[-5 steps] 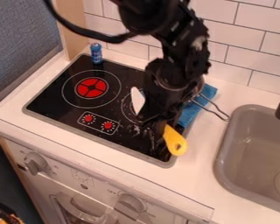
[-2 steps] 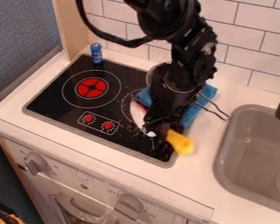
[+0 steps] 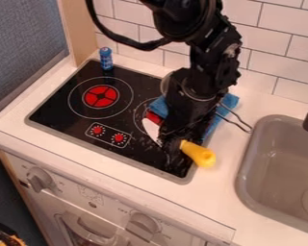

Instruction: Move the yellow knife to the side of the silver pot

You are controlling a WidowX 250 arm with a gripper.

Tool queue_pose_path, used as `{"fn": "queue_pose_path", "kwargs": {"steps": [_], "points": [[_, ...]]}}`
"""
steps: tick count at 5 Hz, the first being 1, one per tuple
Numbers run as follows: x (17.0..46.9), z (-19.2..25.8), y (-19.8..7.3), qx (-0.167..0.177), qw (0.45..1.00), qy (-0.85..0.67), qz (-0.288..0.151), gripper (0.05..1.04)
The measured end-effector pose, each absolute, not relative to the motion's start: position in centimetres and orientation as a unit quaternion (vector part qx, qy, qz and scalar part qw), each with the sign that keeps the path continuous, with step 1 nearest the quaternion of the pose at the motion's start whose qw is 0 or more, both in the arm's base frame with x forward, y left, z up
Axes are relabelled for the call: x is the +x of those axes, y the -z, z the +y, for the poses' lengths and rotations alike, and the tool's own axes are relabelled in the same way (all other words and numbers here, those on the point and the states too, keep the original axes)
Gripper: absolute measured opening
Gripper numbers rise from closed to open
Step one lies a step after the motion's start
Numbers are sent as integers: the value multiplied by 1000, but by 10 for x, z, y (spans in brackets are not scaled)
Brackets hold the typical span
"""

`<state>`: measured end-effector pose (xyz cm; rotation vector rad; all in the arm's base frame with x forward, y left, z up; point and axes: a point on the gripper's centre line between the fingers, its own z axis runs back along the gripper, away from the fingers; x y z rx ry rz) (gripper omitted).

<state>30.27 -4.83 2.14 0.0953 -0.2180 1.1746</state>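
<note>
The black gripper point(image 3: 174, 146) hangs over the front right part of the stovetop point(image 3: 63, 108), at the yellow knife point(image 3: 199, 154). The knife's handle juts out to the lower right, across the stovetop's edge, and its white blade point(image 3: 151, 129) shows at the gripper's left. Behind the arm lies a blue cloth point(image 3: 229, 101), with a wire handle point(image 3: 237, 120) sticking out toward the gray sink point(image 3: 272, 182). A blue can point(image 3: 106, 58) stands upright by the stovetop's back left corner.
</note>
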Motion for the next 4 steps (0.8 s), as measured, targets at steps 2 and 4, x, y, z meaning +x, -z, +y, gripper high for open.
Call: {"fn": "queue_pose_path", "kwargs": {"steps": [2, 4], "points": [[304, -51, -52, 35, 829, -544, -123, 1001], [301, -66, -100, 20, 840, -515, -170, 1001]]}}
